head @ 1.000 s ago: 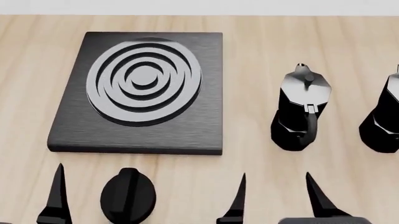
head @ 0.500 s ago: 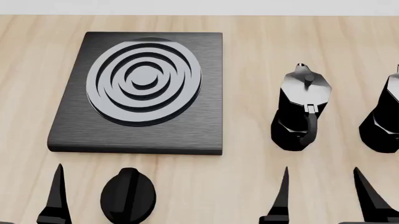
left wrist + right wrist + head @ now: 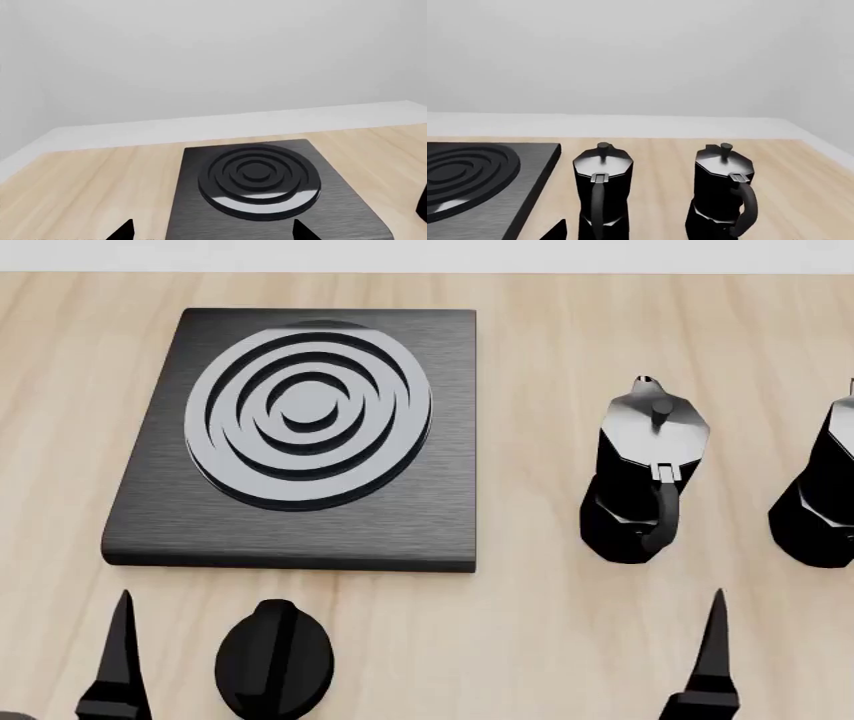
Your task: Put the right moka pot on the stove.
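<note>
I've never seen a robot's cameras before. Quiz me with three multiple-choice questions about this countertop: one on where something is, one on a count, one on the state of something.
1. Where does the small black round dial knob lie?
A. On the burner rings
B. On the wood, on the robot's side of the flat square black stove
C. Between the two pots

2. How many glossy black faceted moka pots stand on the wooden table?
A. One
B. Two
C. Three

3. What is on the stove's round burner?
A. Nothing
B. A moka pot
C. The knob

Answers:
1. B: in the head view the knob sits just in front of the slab's near edge.
2. B: the right wrist view shows the left pot and the right moka pot side by side.
3. A: the burner rings are bare in both the head and left wrist views.
</note>
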Robot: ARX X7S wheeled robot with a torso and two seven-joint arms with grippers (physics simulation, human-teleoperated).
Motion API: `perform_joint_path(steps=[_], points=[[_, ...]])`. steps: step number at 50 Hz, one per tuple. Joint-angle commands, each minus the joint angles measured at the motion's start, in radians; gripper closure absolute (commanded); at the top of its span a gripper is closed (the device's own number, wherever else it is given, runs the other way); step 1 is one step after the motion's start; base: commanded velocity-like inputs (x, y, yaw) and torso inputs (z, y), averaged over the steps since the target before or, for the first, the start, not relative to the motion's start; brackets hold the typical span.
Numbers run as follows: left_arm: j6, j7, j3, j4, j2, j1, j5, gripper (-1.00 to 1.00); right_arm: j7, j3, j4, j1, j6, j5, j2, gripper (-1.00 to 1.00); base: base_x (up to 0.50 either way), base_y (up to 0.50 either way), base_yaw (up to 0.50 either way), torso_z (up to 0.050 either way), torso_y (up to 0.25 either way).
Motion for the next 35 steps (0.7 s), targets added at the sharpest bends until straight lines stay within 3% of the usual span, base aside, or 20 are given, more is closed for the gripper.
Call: perform_joint_path(steps=[1,6,17,35], points=[[0.0,-0.007,-0.005,-0.001,0.0,0.001,-0.009,-1.0,-0.032,0.069,0.029,-0.019,-0.011,0.053,0.038,-1.0,0.0,0.0,0.0,0.0,0.0],[0.002,-0.007,-0.005,-0.003,0.0,0.001,-0.014,-1.0,-0.082,0.095,0.049,-0.018,-0.014,0.126,0.052,-1.0,0.0,0.0,0.0,0.0,0.0],[0.004,-0.007,-0.015,-0.002,0.0,0.002,-0.035,-1.0,-0.138,0.098,0.164,0.006,-0.067,0.081,0.052,-1.0,0.0,0.0,0.0,0.0,0.0],[0.003,-0.012,-0.02,-0.004,0.0,-0.002,-0.055,-1.0,-0.122,0.14,0.195,0.079,0.032,0.194,0.124,-1.0,0.0,0.0,0.0,0.0,0.0]])
